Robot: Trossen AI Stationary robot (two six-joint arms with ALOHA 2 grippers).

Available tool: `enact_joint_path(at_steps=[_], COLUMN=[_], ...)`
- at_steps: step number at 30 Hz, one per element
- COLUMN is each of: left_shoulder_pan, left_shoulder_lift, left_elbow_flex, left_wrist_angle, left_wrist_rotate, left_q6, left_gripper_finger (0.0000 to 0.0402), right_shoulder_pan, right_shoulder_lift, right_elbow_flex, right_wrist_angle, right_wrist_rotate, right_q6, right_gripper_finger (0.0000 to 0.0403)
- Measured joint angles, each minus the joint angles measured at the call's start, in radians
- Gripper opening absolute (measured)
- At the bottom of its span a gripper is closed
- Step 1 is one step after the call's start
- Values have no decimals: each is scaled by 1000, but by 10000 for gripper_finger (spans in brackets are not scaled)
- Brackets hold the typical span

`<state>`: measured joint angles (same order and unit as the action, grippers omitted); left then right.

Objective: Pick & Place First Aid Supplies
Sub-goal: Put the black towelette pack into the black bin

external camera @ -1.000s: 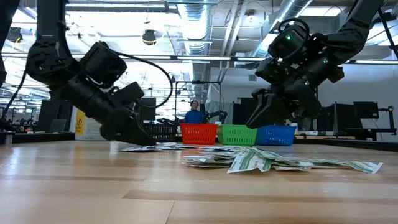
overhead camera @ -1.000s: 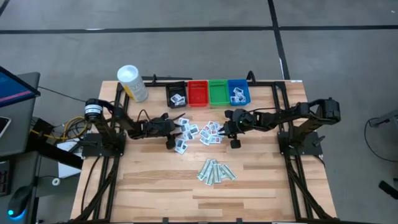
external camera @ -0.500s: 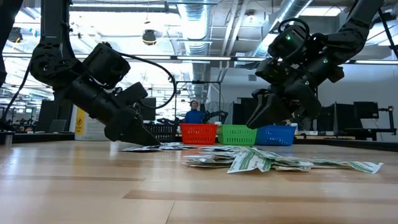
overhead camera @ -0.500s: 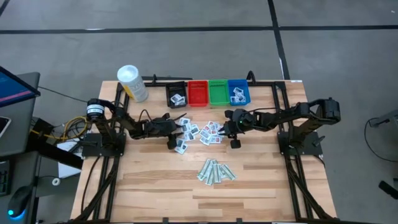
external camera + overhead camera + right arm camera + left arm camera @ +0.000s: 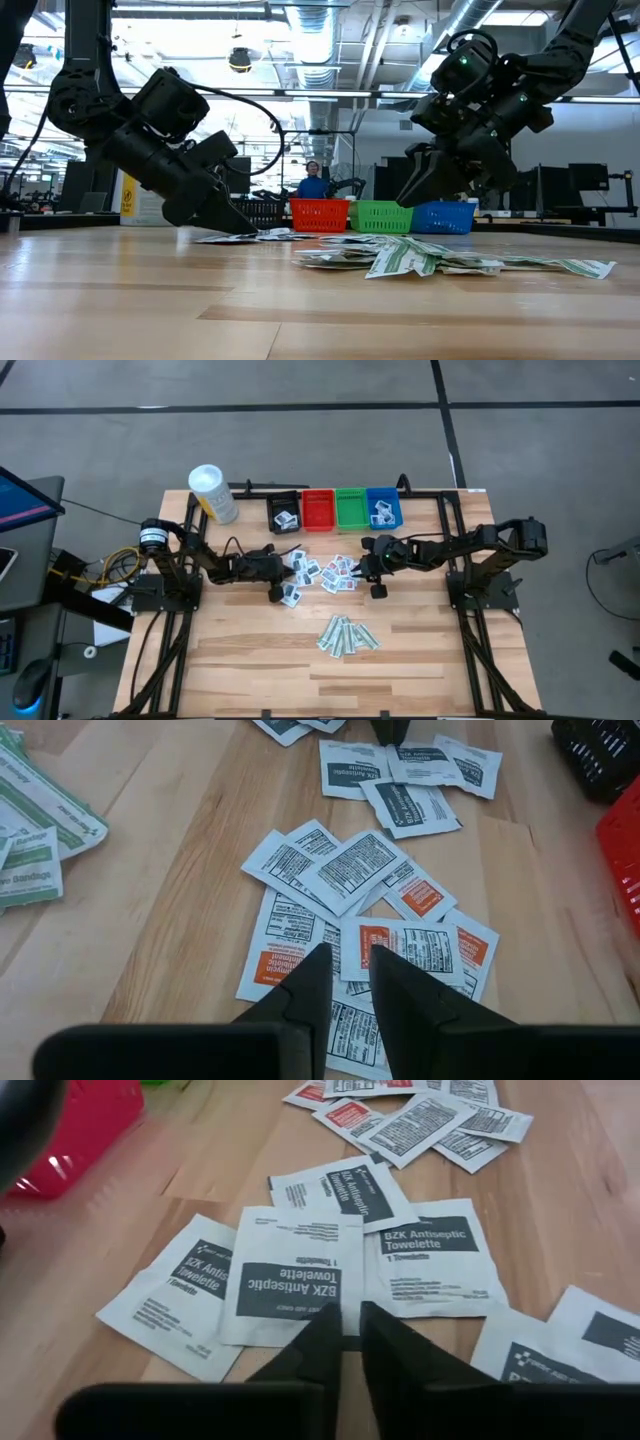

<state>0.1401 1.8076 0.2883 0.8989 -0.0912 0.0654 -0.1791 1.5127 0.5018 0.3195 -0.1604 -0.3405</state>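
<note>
The first aid supplies lie loose on the wooden table. White packets with dark print lie by my left gripper, which is down at table height and shut on one of them. Packets with red print lie under my right gripper, which hovers slightly open above them and holds nothing that shows. A pile of pale-green strips rests nearer the front edge. My left gripper pinches the edge of a dark-printed towelette packet between its two fingertips. The fingers slant down low from the table's left. The packet lies flat, partly over the packets beside it.
At the far edge stands a row of small bins: black and blue with packets inside, red and green between them. A white canister stands at the far left. Bare wood lies toward the front corners.
My left gripper has edged a little toward the table's right, staying low, up to the dark-printed packets.
</note>
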Motion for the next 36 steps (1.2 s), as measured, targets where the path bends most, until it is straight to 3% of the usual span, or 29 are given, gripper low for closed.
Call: enact_joint_path(at_steps=[4,16,25,36], left_shoulder_pan=[-11,-34,-34,-34], left_shoulder_lift=[0,6,6,3], left_elbow_flex=[0,-7,-6,-3], left_wrist_angle=[0,110,132,146], left_wrist_rotate=[-4,-21,-14,-13], left_q6=[2,6,15,172], left_gripper_finger=[6,7,42,118], right_shoulder_pan=[0,0,0,0], right_shoulder_lift=[0,0,0,0], right_elbow_flex=[0,0,0,0], right_wrist_angle=[0,0,-4,-4], right_wrist_rotate=[0,0,0,0], right_q6=[0,0,0,0], right_gripper_finger=[65,65,65,65])
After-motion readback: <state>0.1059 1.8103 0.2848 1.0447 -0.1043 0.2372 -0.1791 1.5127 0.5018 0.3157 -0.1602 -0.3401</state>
